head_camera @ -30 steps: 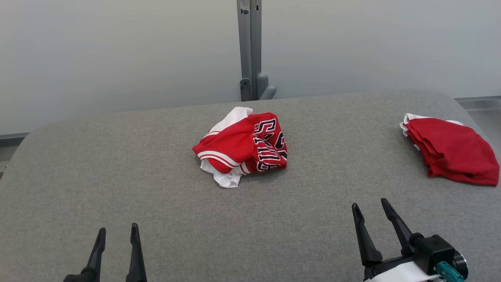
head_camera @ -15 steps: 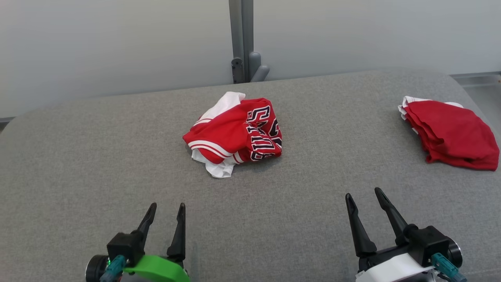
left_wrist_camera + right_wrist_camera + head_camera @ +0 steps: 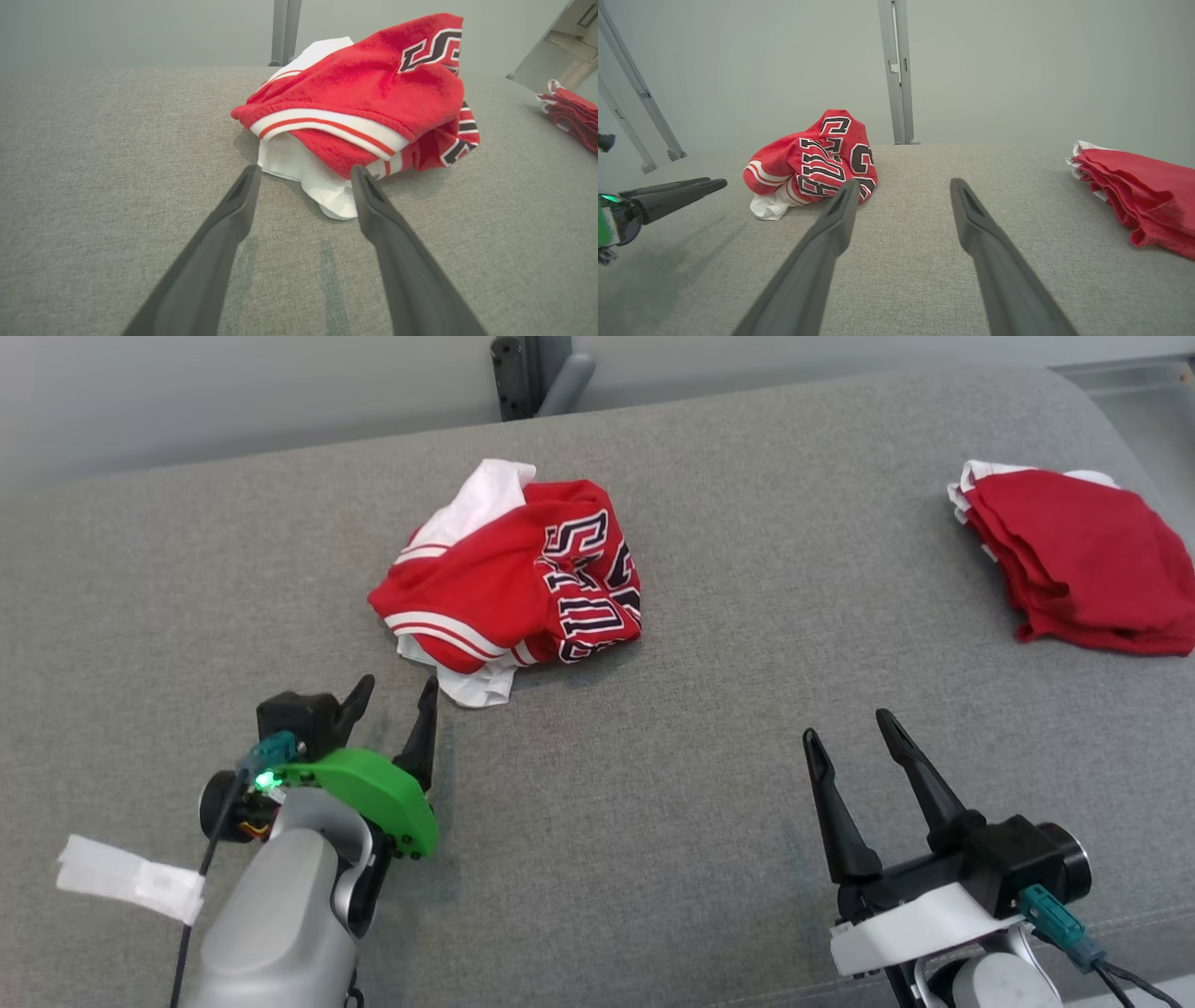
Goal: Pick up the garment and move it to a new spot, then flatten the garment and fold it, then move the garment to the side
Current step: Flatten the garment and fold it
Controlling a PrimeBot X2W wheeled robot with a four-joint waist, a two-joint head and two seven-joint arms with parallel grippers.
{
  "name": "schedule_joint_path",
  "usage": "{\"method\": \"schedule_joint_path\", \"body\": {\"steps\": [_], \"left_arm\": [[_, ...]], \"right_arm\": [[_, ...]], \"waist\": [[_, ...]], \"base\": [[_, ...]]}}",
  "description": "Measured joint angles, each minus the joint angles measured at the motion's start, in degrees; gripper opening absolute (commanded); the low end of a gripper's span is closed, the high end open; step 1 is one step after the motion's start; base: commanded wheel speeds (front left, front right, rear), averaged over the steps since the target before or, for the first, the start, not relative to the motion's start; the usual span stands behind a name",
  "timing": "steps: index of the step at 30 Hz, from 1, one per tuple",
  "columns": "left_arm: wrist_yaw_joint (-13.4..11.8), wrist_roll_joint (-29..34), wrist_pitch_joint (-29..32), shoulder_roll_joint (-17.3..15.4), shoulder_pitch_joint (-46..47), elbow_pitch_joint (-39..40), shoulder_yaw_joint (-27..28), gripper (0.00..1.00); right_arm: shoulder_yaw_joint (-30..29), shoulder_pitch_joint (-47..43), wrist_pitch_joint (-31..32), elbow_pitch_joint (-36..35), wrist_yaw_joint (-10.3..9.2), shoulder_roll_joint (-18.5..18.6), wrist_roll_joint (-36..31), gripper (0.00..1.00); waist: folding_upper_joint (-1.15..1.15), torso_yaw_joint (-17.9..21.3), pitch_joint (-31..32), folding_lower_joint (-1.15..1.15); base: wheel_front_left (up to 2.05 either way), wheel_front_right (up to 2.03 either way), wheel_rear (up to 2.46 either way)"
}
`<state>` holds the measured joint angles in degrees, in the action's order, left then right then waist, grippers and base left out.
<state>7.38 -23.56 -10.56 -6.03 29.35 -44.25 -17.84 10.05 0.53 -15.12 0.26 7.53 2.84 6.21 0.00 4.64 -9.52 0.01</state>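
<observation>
Grey table [image 3: 709,821] is seen, the crumpled garment [image 3: 509,574] lying mid-table. The left gripper [image 3: 399,683] is poised just beside its near edge, fingers spread wide, empty. The right gripper [image 3: 846,725] is seen well apart, likewise spread and empty. A red pile [image 3: 1083,560] is set far right.

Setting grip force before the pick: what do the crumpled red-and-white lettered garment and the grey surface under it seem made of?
The crumpled red-and-white lettered garment looks like soft, matte knit, possibly fleece: fuzzy nap, stitched striped trim. The grey surface looks like matte woven upholstery fabric: fine heathered weave.
</observation>
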Motion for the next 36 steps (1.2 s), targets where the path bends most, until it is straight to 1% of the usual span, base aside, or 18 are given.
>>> {"method": "schedule_joint_path", "body": {"steps": [5, 13, 14, 16, 17, 18, 24, 28, 31, 36], "left_arm": [[0.0, -5.9, 5.6, -1.2, 5.3, -5.5, -3.1, 1.0], [0.0, -12.2, 5.4, -4.6, 9.0, -5.5, -9.7, 1.0], [0.0, -12.2, 5.4, -4.6, 9.0, -5.5, -9.7, 0.92], [0.0, -13.4, 5.9, -5.3, 9.7, -5.1, -11.6, 0.44], [0.0, -14.1, 6.4, -5.5, 10.0, -4.6, -12.8, 0.11], [0.0, -15.7, 6.5, -5.8, 10.1, -3.9, -13.6, 0.0], [0.0, -24.2, 8.0, -7.0, 9.8, 2.0, -18.2, 0.0], [0.0, -31.3, 11.5, -8.3, 9.8, 8.7, -20.3, 0.0], [0.0, -36.0, 14.5, -9.3, 10.9, 13.6, -20.4, 0.0], [0.0, -44.0, 21.1, -9.2, 15.6, 19.3, -17.4, 0.0]], "right_arm": [[0.5, 1.6, 0.0, -0.5, 0.0, 0.0, 0.0, 1.0], [0.1, 2.6, 0.0, -1.4, 0.0, 0.0, 0.2, 1.0], [0.1, 2.6, 0.0, -1.4, 0.0, 0.0, 0.2, 1.0], [0.0, 2.8, 0.0, -1.6, 0.0, 0.0, 0.2, 1.0], [0.0, 2.9, 0.0, -1.6, 0.0, 0.0, 0.3, 1.0], [0.0, 3.1, 0.0, -1.7, 0.0, 0.0, 0.4, 1.0], [-0.3, 3.4, 0.0, -1.2, 0.0, 0.0, 1.1, 1.0], [-0.3, 3.3, 0.0, -0.6, 0.0, 0.0, 2.0, 1.0], [0.1, 2.9, 0.0, -0.1, 0.0, 0.0, 2.9, 1.0], [0.8, 2.0, 0.0, 0.6, 0.0, 0.0, 3.9, 1.0]], "waist": [[0.0, 1.3, -3.8, 0.0], [0.0, 3.3, -7.8, 0.0], [0.0, 3.3, -7.8, 0.0], [0.0, 3.7, -8.5, 0.0], [0.0, 3.9, -8.8, 0.0], [0.0, 4.0, -9.1, 0.0], [0.0, 4.6, -8.8, 0.0], [0.0, 4.8, -6.8, 0.0], [0.0, 5.0, -4.9, 0.0], [0.0, 5.7, -1.2, 0.0]], "base": [[0.0, 0.0, 0.0], [0.0, 0.0, 0.0], [0.0, 0.0, 0.0], [0.0, 0.0, 0.0], [0.0, 0.0, 0.0], [0.0, 0.0, 0.0], [0.0, 0.0, 0.0], [0.0, 0.0, 0.0], [0.0, 0.0, 0.0], [0.0, 0.0, 0.0]]}}
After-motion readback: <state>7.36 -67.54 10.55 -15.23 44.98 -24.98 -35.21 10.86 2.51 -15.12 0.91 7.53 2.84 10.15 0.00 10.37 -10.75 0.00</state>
